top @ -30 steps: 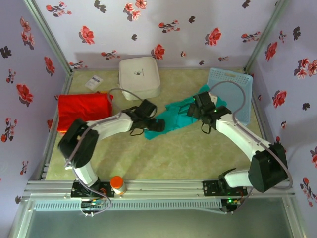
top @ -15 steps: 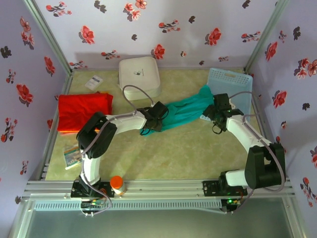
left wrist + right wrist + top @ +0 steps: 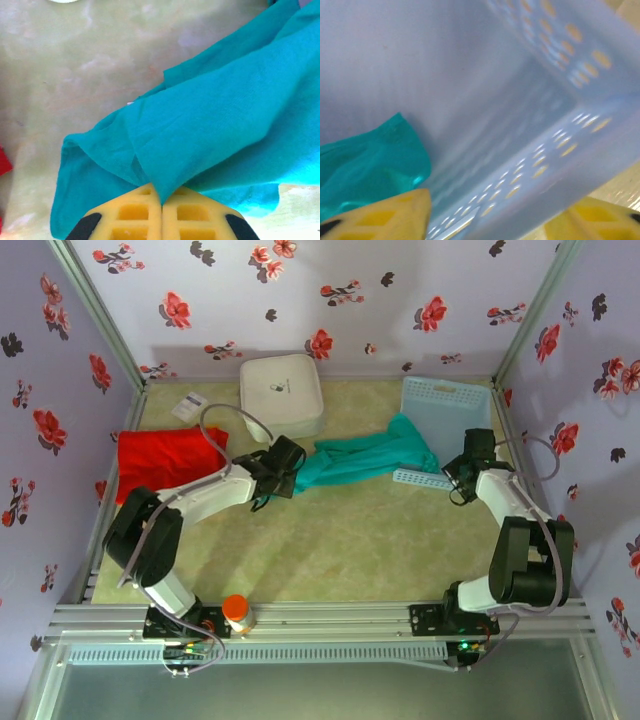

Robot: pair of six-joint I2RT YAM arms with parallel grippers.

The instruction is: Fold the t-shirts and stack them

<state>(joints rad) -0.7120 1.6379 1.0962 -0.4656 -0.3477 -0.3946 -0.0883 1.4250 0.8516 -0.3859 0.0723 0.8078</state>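
With left hand clamped on teal t-shirt, right hand apart at basket, draw it leftward slowly, avoiding snags.

Pale marbled table with red t-shirt, teal t-shirt, white box, blue basket, small card.

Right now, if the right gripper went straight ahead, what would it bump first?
Probably the light-blue basket: the open right gripper points right into it, though depth is blurry.
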